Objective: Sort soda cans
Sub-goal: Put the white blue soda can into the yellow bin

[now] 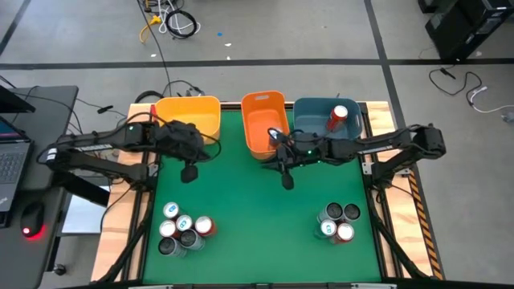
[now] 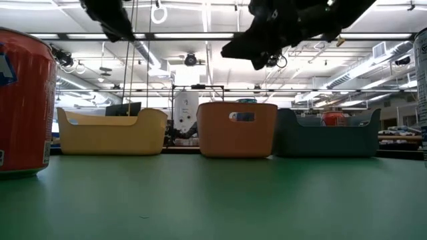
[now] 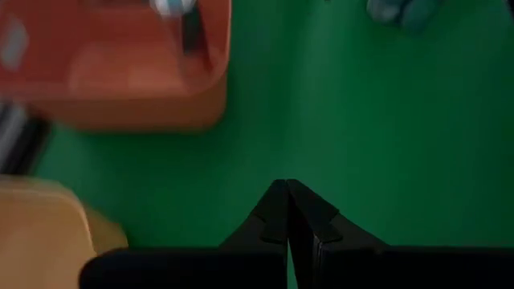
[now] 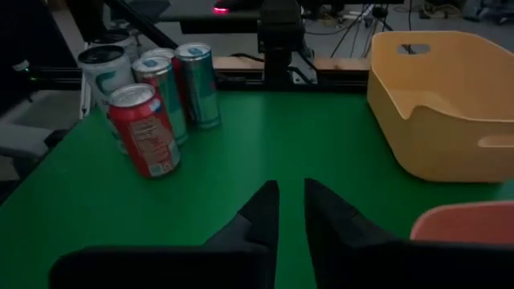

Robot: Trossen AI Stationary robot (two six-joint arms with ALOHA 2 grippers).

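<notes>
While both arms hang over the green worktop (image 1: pixel 257 217) near the bins, the left pincer (image 1: pixel 189 171) is pressed together and empty, and the right pincer (image 1: pixel 287 181) stands slightly apart, also empty. One red can (image 1: pixel 337 117) sits in the blue bin (image 1: pixel 309 112) behind the right pincer; the unsorted clusters (image 1: pixel 183 229) and (image 1: pixel 337 222) stand ahead of each pincer, so each should spread wide and descend over an outer can to avoid toppling neighbours.

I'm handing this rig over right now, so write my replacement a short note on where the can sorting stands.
Left end effector: shut, empty, above the mat near the yellow bin.
Right end effector: fingers slightly apart, empty, in front of the orange bin.
Done: one red can is in the blue bin.
Left: a cluster of cans at the mat's front left and four cans at front right, all unsorted. No cans visible in the yellow bin.
</notes>
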